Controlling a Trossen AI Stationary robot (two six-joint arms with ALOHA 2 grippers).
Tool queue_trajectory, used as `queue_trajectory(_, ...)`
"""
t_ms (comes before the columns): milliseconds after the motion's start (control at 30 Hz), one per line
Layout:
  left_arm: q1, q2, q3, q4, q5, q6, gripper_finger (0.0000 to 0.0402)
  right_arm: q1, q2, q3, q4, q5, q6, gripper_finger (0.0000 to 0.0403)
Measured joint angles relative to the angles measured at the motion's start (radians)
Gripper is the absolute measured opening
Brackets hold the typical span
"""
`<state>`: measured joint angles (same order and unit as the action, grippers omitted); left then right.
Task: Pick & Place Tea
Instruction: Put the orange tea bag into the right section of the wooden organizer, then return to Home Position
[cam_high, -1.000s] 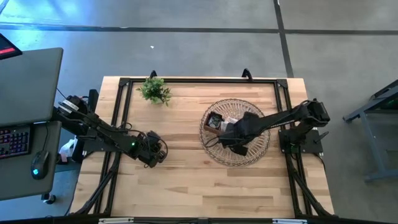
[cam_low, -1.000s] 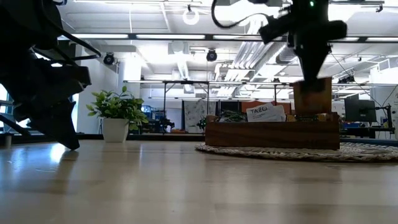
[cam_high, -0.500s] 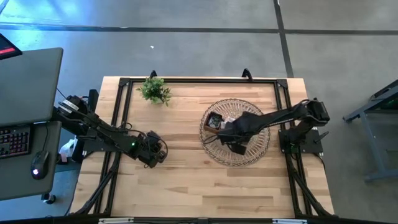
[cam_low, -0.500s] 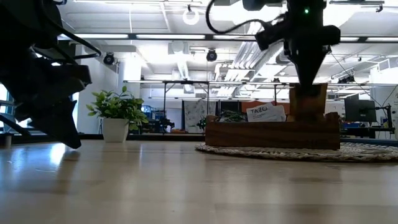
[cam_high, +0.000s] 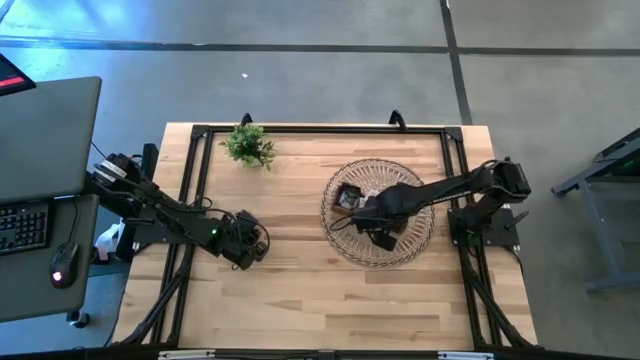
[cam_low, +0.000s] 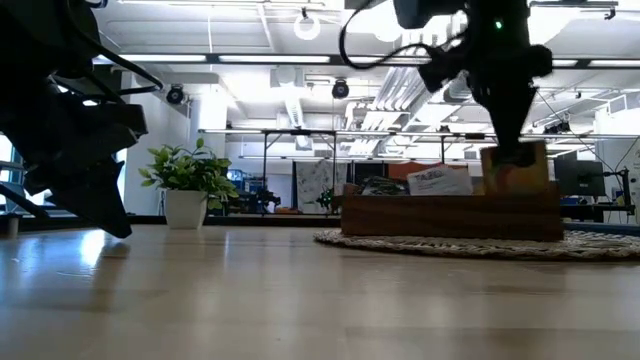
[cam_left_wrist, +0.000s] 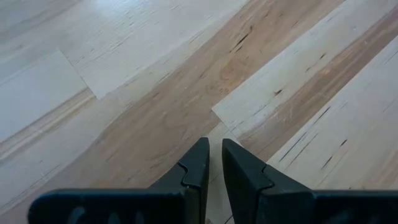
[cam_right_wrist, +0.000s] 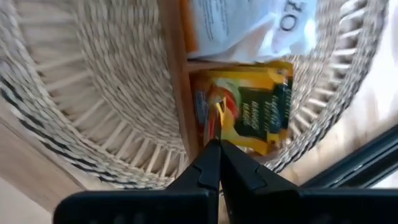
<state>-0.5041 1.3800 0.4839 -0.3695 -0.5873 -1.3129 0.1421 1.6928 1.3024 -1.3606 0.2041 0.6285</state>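
Observation:
A round wicker basket (cam_high: 400, 255) at the table's right holds a brown wooden tray (cam_low: 450, 215). In the tray stand white tea packets (cam_right_wrist: 249, 25) and a yellow-and-green packet (cam_right_wrist: 261, 109). My right gripper (cam_right_wrist: 219, 144) reaches down into the basket over the tray, shut on an orange tea packet (cam_low: 515, 168). My left gripper (cam_left_wrist: 216, 146) waits low over the bare wood at the table's left (cam_high: 252, 250); its fingers stand a narrow gap apart with nothing between them. My right gripper pinches the orange packet's upper edge (cam_right_wrist: 219, 118) between its two fingers, which come from above and point down. The packet hangs upright below them, edge-on in the wrist view. Its lower part is behind the tray's wall (cam_low: 515, 200); whether it rests there I cannot tell.
A small green plant (cam_high: 250, 145) in a white pot stands at the far left of the table. A black frame (cam_high: 320, 130) runs along the table's edges. Open wood lies between the two arms and toward the near edge.
My right gripper has turned a little and sunk toward the tray, staying shut. The orange packet has gone down with it, its lower part now behind the tray's wall. The tray with its white packets has slid a little toward the table's right.

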Motion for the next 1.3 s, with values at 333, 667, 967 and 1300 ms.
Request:
queue_trajectory(333, 0.0, 0.0, 0.0, 0.0, 0.004, 0.002, 0.0044, 0.0, 0.0, -0.086, 0.059, 0.049, -0.074, 0.0013)
queue_trajectory(667, 0.0, 0.0, 0.0, 0.0, 0.006, 0.0, 0.0044, 0.0, 0.0, -0.033, -0.011, 0.086, -0.109, 0.0091)
queue_trajectory(967, 0.0, -0.07, 0.009, -0.111, 0.02, -0.012, 0.0044, 0.024, -0.034, 0.179, -0.194, 0.162, -0.053, 0.013)
queue_trajectory(1300, -0.001, -0.462, 0.104, -0.39, -0.066, 0.134, 0.0044, 0.214, -0.441, -0.025, 0.247, 0.339, -0.137, 0.0129)
